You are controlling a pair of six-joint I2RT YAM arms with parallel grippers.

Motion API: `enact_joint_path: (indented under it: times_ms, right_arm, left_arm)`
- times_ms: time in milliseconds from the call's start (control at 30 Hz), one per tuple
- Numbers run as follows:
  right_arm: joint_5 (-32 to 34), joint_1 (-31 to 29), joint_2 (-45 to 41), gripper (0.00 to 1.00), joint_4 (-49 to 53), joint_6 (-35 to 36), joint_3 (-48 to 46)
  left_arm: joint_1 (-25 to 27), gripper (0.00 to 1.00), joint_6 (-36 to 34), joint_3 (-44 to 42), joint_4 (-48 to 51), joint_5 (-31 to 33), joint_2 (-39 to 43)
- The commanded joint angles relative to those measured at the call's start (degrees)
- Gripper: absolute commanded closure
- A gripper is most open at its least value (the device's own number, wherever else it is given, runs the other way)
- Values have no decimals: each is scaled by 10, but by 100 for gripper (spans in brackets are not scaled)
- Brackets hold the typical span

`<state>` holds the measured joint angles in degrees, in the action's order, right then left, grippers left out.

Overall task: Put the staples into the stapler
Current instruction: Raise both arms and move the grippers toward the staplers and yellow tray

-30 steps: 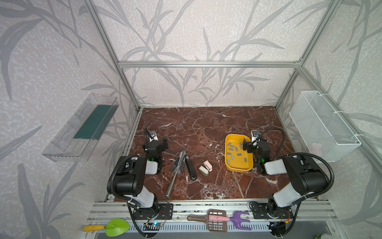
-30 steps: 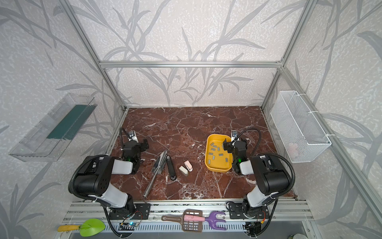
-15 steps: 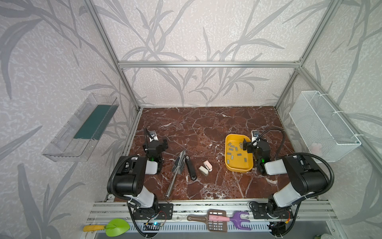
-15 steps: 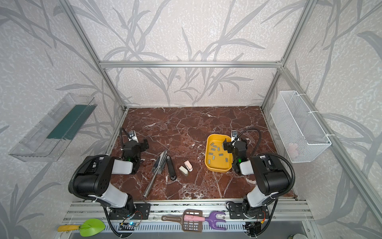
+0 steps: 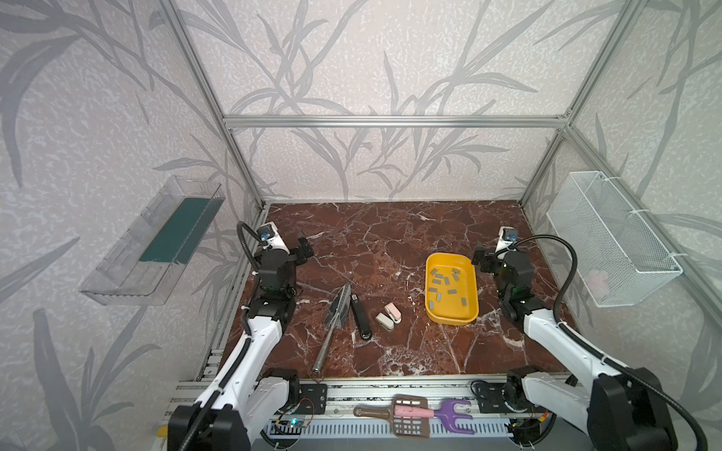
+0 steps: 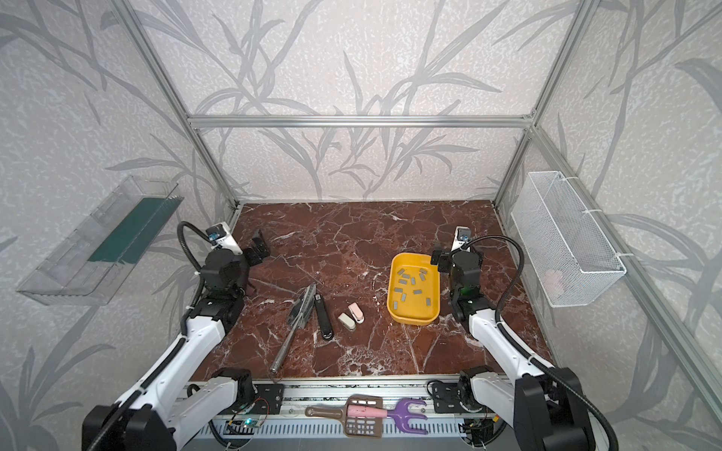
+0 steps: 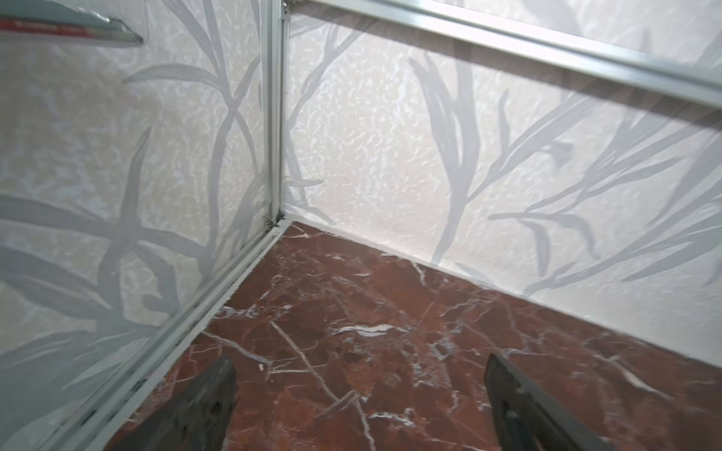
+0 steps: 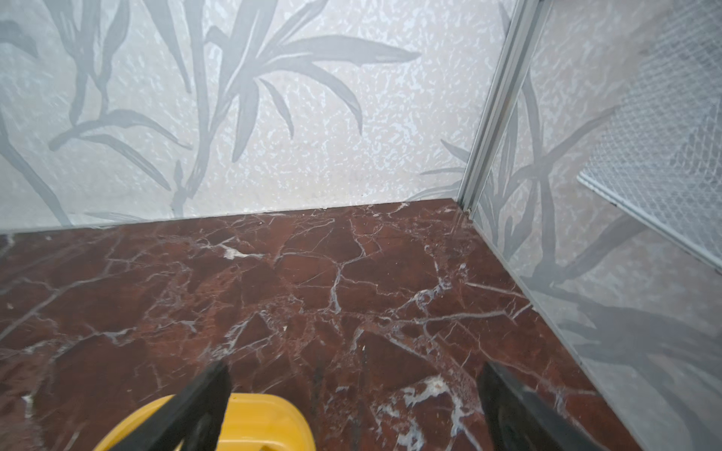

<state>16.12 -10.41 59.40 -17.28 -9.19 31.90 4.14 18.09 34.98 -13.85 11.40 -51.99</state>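
Spanning the lower centre of both top views, the marble table (image 5: 390, 234) carries all items. Yellow tray (image 5: 452, 321), right of centre, holds the staples (image 5: 441, 275): flat grey strips scattered loose, long axes at mixed angles, no common heading. Opened stapler (image 5: 340, 306) lies left of centre, well apart from the tray, its long axis near vertical in frame, upper end leaning right. Right fingers (image 8: 519, 414) stand spread wide, empty, just beside the tray's upper-right corner; staples sit lower left of them, untouched. Left fingers (image 7: 203, 406), likewise spread and empty, sit at far left over bare table, well apart from the staples.
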Motion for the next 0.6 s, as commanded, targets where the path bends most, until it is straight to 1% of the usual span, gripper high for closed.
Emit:
enact_joint_path:
  times_ms: [0, 100, 133, 167, 200, 233, 267, 300, 333, 400, 433, 467, 533, 567]
  right_arm:
    - [-102, 6, -47, 1, 161, -96, 10]
    - [-254, 12, -115, 1, 98, -114, -31]
    - [-290, 12, -137, 1, 63, -132, -49]
    - [-295, 12, -151, 1, 51, -164, -59]
    - [-286, 10, -161, 1, 65, -200, -57]
    - [-298, 4, -158, 1, 100, -211, -37]
    - [-303, -8, -148, 1, 151, -200, -5]
    - [-291, -35, -133, 1, 201, -185, 26]
    - [-257, -77, -116, 1, 244, -166, 54]
    - [-147, -177, -84, 1, 302, -146, 91]
    - [-107, -221, -67, 1, 325, -149, 105]
    - [-77, -253, -53, 1, 346, -157, 118]
    - [-34, -308, -22, 0, 401, -196, 151]
    - [-26, -328, -13, 1, 417, -216, 161]
  left_arm:
    - [-12, 1, 93, 22, 131, -99, 38]
    - [-19, 1, 121, 78, 159, -163, 38]
    - [-19, 1, 128, 103, 171, -184, 30]
    - [-19, 1, 137, 125, 180, -197, 21]
    - [-20, 1, 145, 145, 188, -215, 11]
    - [-21, 1, 160, 164, 197, -225, 2]
    - [-21, 1, 177, 175, 202, -231, -4]
    - [-21, 1, 201, 184, 207, -235, -8]
    - [-23, 1, 218, 187, 208, -234, -8]
    - [-24, 1, 236, 193, 201, -242, -8]
    - [-24, 1, 231, 198, 192, -253, -8]
    - [-24, 1, 225, 203, 183, -260, -7]
    - [-24, 1, 218, 221, 175, -256, -10]
    - [-24, 1, 220, 234, 182, -250, -14]
